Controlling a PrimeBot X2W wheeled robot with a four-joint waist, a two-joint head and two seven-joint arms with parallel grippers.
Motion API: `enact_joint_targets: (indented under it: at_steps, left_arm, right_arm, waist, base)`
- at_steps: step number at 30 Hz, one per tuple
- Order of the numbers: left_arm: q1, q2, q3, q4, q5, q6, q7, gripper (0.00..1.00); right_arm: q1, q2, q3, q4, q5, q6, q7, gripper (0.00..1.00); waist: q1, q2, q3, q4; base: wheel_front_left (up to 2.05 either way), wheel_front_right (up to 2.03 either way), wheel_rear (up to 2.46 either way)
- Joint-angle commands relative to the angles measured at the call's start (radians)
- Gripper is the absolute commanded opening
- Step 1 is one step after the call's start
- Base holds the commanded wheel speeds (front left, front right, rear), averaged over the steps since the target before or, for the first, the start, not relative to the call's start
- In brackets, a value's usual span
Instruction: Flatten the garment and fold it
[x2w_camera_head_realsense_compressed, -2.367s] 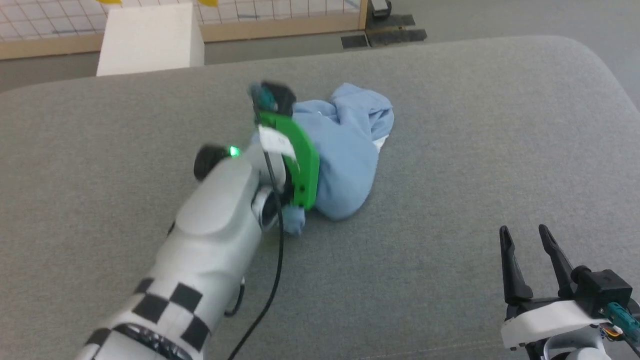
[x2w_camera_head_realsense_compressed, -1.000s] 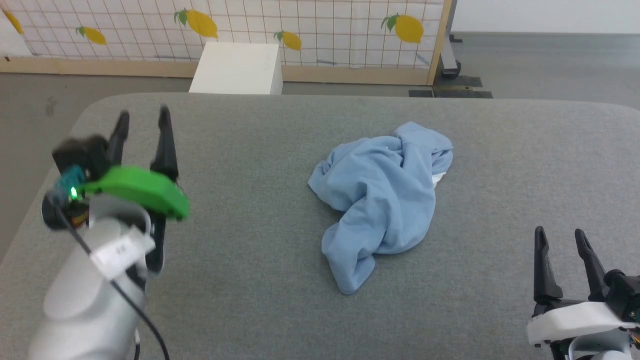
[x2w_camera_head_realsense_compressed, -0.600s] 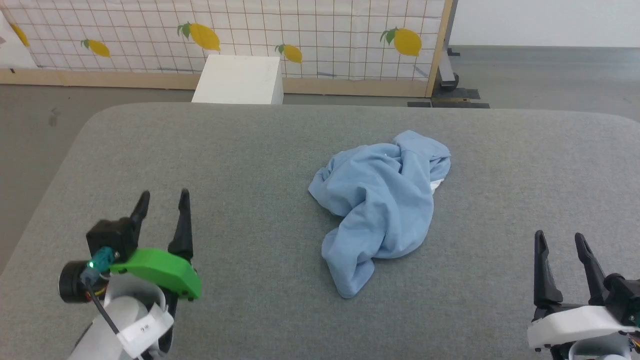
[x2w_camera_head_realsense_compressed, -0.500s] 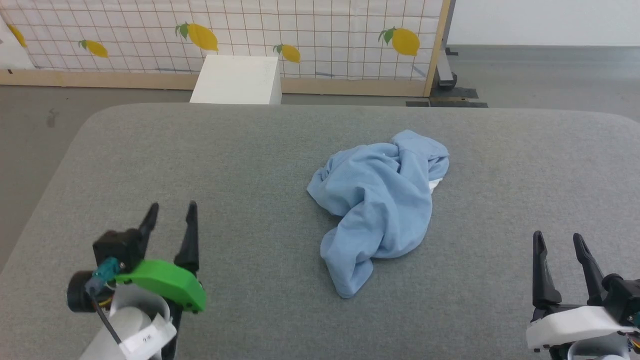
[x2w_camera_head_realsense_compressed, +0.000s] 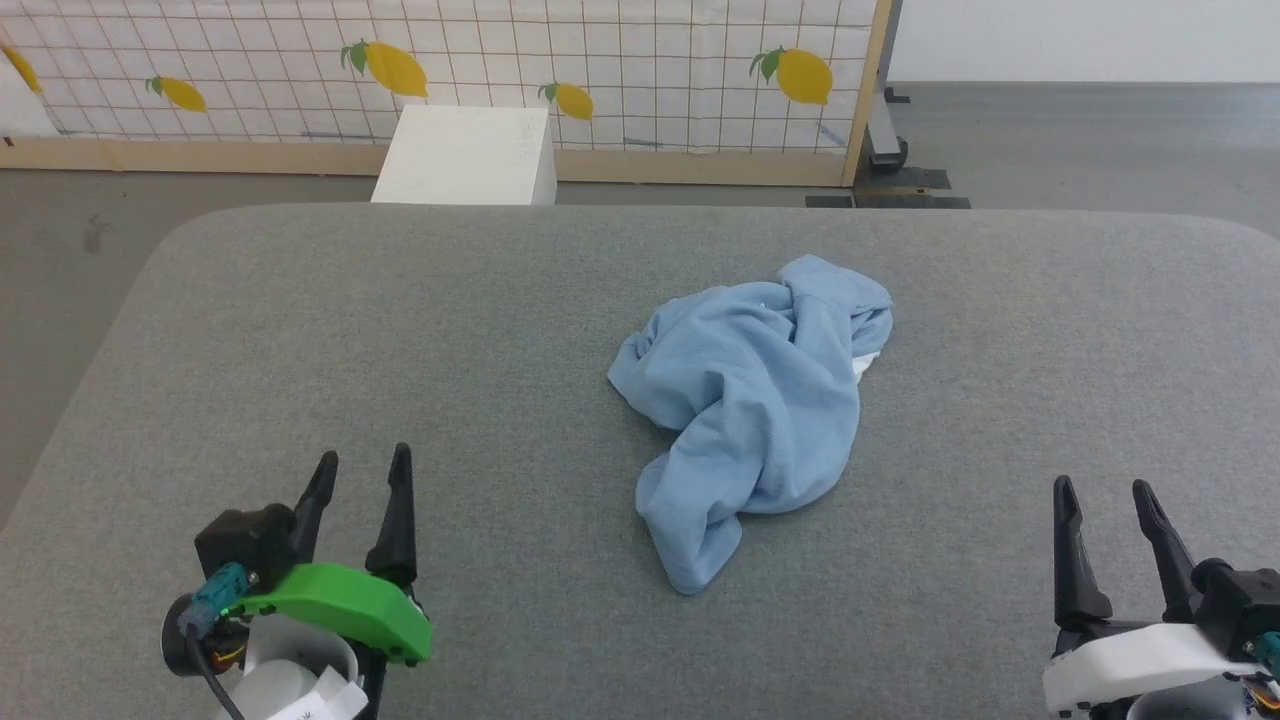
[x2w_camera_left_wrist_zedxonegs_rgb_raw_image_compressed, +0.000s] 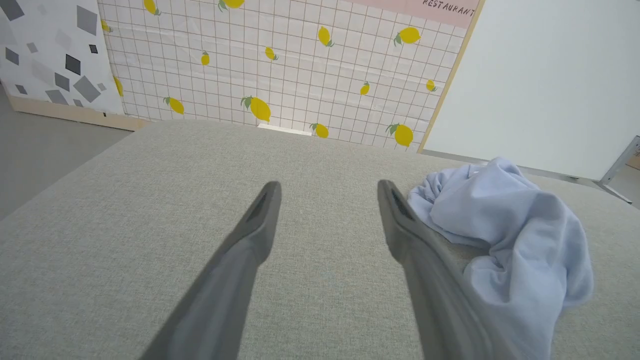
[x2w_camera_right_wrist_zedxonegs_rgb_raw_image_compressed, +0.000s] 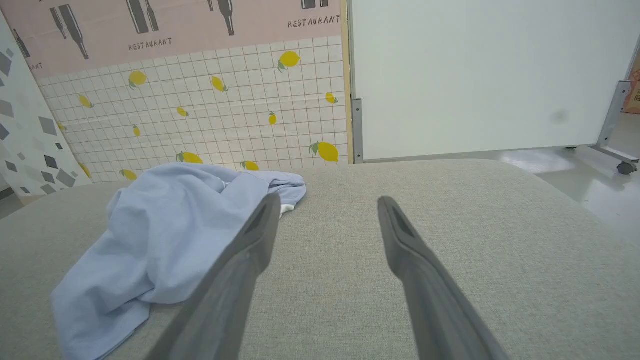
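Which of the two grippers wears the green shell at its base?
The left gripper, at the head view's lower left: its mount is bright green, while the right gripper has a white one.

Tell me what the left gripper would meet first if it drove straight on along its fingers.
Probably the lemon-patterned wall beyond the table: the left gripper points over bare padding towards the far edge. The garment lies off to its right, outside that line. It aims about level.

Bright, even light; soft shadows; wrist views perhaps slightly edge-warped
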Motion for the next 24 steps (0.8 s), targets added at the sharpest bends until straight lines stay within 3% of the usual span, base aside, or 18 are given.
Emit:
enact_joint_targets:
  at_steps: [1,15,19,24]
  left_arm:
    - [0.019,-0.009,0.008,-0.006,0.011,-0.010,-0.004,1.00]
    - [0.031,-0.066,0.058,-0.002,0.062,-0.045,-0.004,1.00]
    - [0.025,-0.073,0.064,-0.001,0.083,-0.046,-0.005,1.00]
    - [0.009,-0.085,0.068,-0.007,0.102,-0.046,-0.005,1.00]
  right_arm:
    - [0.014,0.000,0.003,0.002,0.006,-0.002,-0.006,1.00]
    - [-0.011,0.000,0.003,-0.004,0.000,-0.002,0.023,1.00]
    - [-0.063,0.000,0.035,0.002,-0.009,-0.002,0.092,1.00]
    - [-0.202,0.000,0.086,0.044,-0.036,-0.002,0.264,1.00]
  waist:
    - [0.0000,0.0000,0.002,0.000]
    - [0.0000,0.0000,0.021,0.009]
    - [0.0000,0.0000,0.036,0.015]
    - [0.0000,0.0000,0.074,0.032]
  base:
    - [0.00,0.00,0.00]
    - [0.00,0.00,0.00]
    - [0.00,0.00,0.00]
    - [0.00,0.00,0.00]
